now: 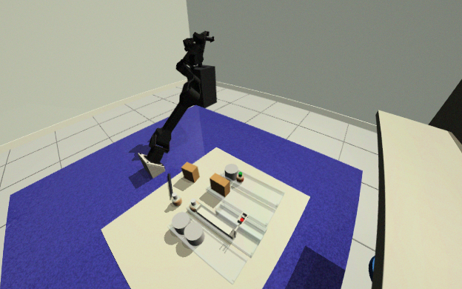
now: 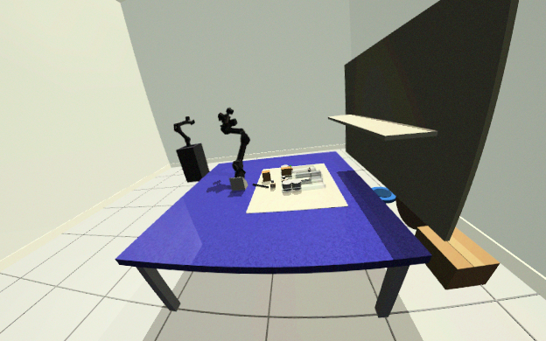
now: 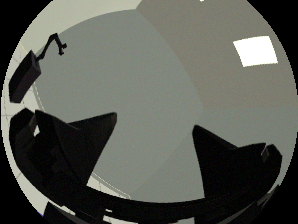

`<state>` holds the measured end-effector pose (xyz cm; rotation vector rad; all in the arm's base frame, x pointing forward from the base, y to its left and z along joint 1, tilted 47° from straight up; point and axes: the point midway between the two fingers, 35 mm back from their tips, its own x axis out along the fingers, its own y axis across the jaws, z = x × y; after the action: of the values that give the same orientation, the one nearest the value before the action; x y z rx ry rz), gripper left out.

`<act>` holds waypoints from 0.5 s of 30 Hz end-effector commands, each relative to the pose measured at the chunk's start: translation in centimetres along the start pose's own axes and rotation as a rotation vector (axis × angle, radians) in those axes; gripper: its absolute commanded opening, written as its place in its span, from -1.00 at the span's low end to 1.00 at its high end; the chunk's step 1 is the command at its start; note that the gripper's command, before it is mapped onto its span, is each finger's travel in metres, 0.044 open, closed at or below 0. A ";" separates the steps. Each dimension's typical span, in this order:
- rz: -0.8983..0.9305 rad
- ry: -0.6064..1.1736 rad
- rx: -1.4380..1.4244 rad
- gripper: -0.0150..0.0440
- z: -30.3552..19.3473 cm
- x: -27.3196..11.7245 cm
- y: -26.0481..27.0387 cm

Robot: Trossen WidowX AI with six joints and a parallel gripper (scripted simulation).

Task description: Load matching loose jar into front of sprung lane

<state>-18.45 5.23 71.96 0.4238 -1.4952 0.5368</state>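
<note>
My gripper (image 3: 156, 123) is raised high, its fingers wide apart with nothing between them; the wrist view shows only walls, ceiling light and the other arm beyond. In the top view, a loose jar (image 1: 176, 200) (image 2: 272, 185) with a white cap and orange-brown body stands on the cream mat (image 1: 134, 230) (image 2: 276, 205), outside the lanes. A similar white-capped jar (image 1: 193, 205) stands at the near-robot end of a narrow clear lane beside a long dark strip (image 1: 213, 224). A green-capped jar (image 1: 240, 177) stands in another lane. The pusher plate is too small to tell.
Grey cylinders (image 1: 181, 221) (image 1: 194, 233) (image 1: 231, 171) and orange-brown boxes (image 1: 190, 172) (image 1: 220, 184) stand around the lane ends. A thin black bar (image 1: 169, 185) (image 2: 261, 186) is near the loose jar. A small red-and-black item (image 1: 242, 218) is among the lanes. A shelf (image 2: 383, 126) projects at right.
</note>
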 end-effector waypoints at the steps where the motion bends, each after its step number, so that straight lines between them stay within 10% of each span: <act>1: 0.000 -0.001 -0.001 0.95 0.0 0.0 0.0; 15: 0.092 -0.068 -0.094 1.00 -3.1 -0.3 4.8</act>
<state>-18.72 9.63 71.51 0.3318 -1.5807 0.5247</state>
